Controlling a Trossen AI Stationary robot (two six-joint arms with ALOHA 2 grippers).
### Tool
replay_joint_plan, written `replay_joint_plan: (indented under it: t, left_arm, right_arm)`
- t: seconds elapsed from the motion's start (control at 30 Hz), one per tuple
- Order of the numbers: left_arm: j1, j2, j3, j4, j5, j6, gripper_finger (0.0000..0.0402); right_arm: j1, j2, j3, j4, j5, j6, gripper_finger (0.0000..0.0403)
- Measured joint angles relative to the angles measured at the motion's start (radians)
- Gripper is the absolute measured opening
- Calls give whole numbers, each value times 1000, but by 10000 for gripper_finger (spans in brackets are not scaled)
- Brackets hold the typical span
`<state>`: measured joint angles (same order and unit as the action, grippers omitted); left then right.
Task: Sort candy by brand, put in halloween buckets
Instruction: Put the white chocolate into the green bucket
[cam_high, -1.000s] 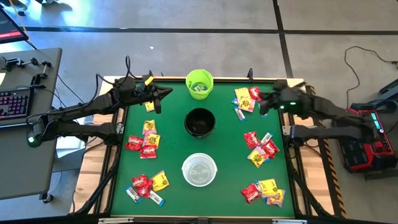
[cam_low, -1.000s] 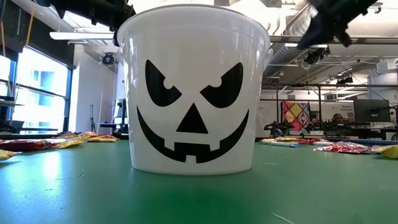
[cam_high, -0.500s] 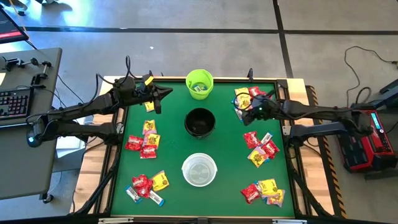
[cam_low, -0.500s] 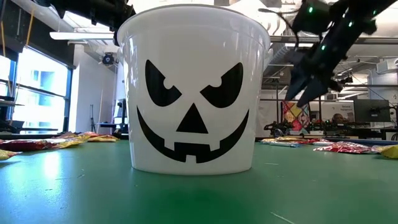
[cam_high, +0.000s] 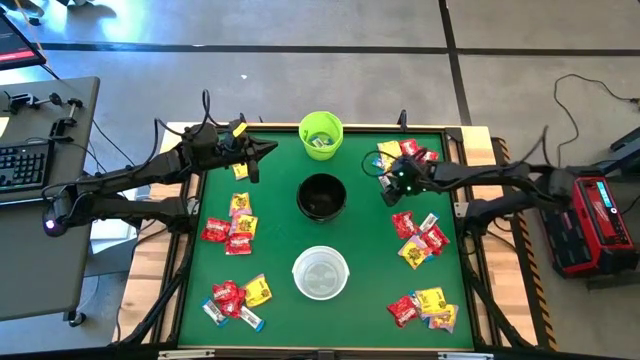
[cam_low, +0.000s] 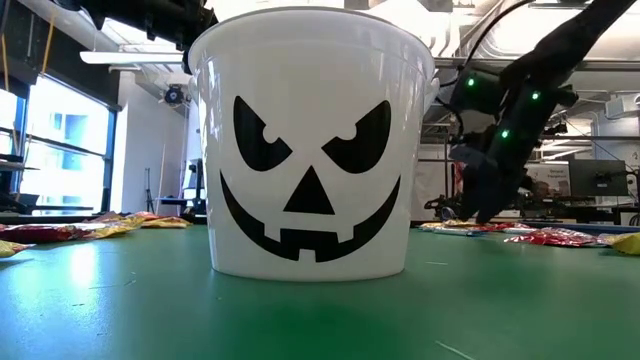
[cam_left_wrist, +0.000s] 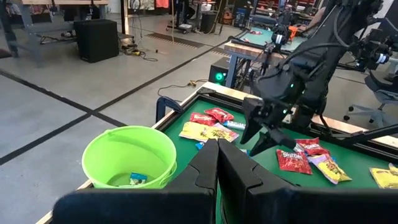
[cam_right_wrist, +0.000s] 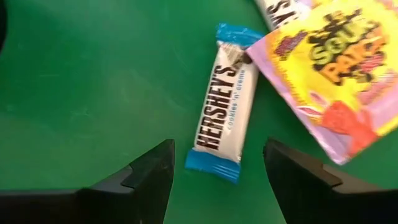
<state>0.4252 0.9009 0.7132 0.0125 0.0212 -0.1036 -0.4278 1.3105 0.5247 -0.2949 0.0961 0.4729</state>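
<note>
- Green felt covers the table (cam_high: 270, 240), and three buckets stand in a line down its middle: the lime bucket (cam_high: 321, 134) at the far end, the black bucket (cam_high: 322, 196) in the centre, the white bucket (cam_high: 320, 273) nearest the low camera.
- The left arm waits near the far left corner, beside the lime bucket; the left gripper (cam_high: 262, 152) has its fingers pressed together, with nothing between them.
- The right gripper (cam_high: 388, 182) hangs low over the far right pile of candy, to the right of the black bucket, with its fingers spread wide and holding nothing.
- The Hershey's bar (cam_right_wrist: 223, 99), white with blue ends, lies flat on the felt between the two fingers (cam_right_wrist: 144, 176) in the wrist view, a little beyond their tips.
- Its long axis points away from the gripper, almost in line with the fingers, so I judge that the fingers can close across its narrow width.
- A Sour Patch packet (cam_right_wrist: 333, 68) lies over the bar's far end and could be disturbed.
- The right arm is far nearer to this bar than the left.
</note>
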Motion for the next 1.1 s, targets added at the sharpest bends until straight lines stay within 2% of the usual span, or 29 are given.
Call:
replay_joint_plan:
  t: [0.33,0.43,0.63,0.73,0.93,1.1]
  left_arm:
    - [0,0,0,-27,0,-16,0]
    - [0,0,0,-40,0,-17,0]
    - [-1,0,0,-45,-1,-24,0]
    - [-1,0,0,-45,-1,-24,0]
    - [-1,0,0,-45,-2,-18,0]
    - [0,0,0,-45,-4,-17,0]
  right_arm:
    - [2,109,5,24,10,50,224]
    - [1,110,5,-1,15,55,192]
    - [0,105,6,-47,17,61,83]
    - [0,81,6,-71,-19,56,44]
    - [2,16,58,-219,-45,39,26]
    - [3,-21,108,-257,-47,18,18]
